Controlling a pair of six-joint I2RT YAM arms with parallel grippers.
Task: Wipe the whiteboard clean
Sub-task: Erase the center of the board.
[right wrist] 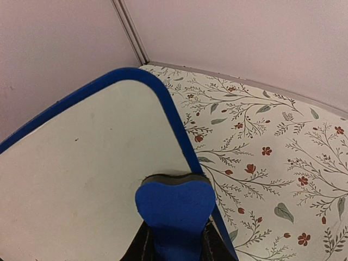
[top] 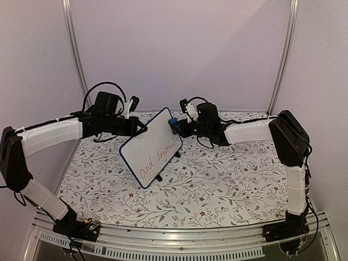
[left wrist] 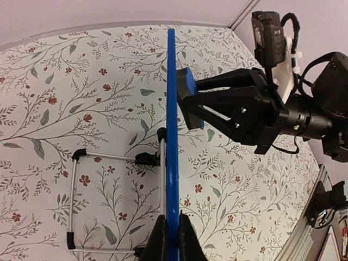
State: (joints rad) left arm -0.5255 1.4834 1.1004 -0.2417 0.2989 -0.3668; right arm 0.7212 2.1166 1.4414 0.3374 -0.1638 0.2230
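We hold the whiteboard (top: 151, 147) upright and tilted over the floral surface (top: 217, 185). The left gripper (top: 140, 129) is clamped on its edge, which we judge braces it against wiping pressure. The right gripper (top: 179, 126), clamped on the blue eraser (top: 173, 124), sets it against the board's upper corner, above the handwriting (top: 160, 159). Both forearms reach inward, roughly level.

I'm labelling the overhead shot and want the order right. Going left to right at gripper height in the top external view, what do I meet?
left gripper, shut on the board's edge → whiteboard → blue eraser → right gripper, shut on the eraser
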